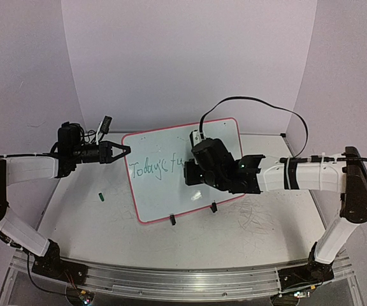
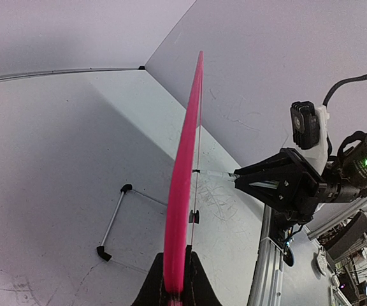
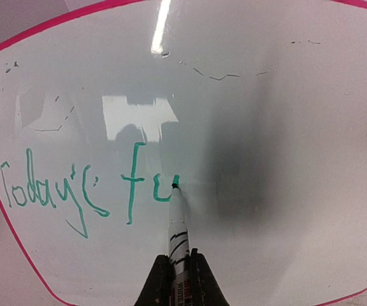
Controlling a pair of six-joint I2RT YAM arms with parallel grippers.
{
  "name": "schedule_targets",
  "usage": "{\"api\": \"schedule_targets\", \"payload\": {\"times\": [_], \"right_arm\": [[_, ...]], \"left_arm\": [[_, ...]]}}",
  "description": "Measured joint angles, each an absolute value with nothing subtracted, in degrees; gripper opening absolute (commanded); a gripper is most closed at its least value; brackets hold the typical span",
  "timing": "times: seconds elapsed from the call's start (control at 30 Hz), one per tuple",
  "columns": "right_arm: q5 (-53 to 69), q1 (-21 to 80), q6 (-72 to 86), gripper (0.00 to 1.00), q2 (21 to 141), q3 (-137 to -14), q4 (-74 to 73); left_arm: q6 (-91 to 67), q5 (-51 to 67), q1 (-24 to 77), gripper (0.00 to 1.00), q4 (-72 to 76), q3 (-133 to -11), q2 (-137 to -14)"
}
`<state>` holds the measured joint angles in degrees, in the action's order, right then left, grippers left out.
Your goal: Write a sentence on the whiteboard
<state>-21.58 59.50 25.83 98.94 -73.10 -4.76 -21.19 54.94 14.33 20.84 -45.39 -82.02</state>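
Note:
The whiteboard (image 1: 161, 191) stands tilted on the table, red-pink frame and two black clip feet. Green writing (image 1: 155, 168) on it reads "Today's fu"; it shows large in the right wrist view (image 3: 50, 191). My left gripper (image 1: 125, 150) is shut on the board's upper left frame edge (image 2: 182, 191). My right gripper (image 1: 195, 173) is shut on a white marker pen (image 3: 178, 236); the pen tip touches the board at the end of the "u". In the left wrist view the right gripper (image 2: 279, 185) points its pen at the board's face.
A small green pen cap (image 1: 99, 197) lies on the table left of the board. A wire stand (image 2: 116, 220) lies behind the board. White walls enclose the back and sides. A metal rail (image 1: 183, 280) runs along the near edge.

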Motion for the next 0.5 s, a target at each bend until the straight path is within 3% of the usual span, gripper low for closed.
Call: {"api": "schedule_targets", "payload": {"times": [0.5], "right_arm": [[-21.33, 59.51, 26.2, 0.0, 96.46, -70.77, -5.55]], "left_arm": [[-20.99, 55.27, 14.44, 0.0, 20.91, -45.41, -82.02]]}}
